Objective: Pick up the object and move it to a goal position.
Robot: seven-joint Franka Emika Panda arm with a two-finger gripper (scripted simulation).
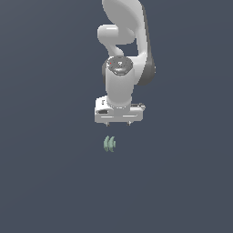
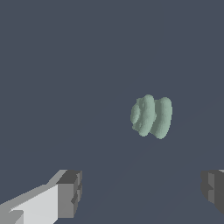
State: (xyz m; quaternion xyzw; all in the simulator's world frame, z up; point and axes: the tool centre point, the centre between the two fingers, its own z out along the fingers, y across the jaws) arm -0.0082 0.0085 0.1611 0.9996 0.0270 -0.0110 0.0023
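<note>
claw (image 2: 142, 192): fingers (image 2: 70, 192) spread wide, holding nothing | object (image 2: 152, 116): pale mint ribbed slices, upright, beyond the fingertips, untouched | exterior view: claw (image 1: 118, 123) above object (image 1: 109, 144), apart

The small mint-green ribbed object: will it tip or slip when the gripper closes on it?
The small mint-green ribbed object looks narrow and upright, so a push may tip it. Its rounded ribs probably offer the white gripper little flat surface, so it could slip.
</note>
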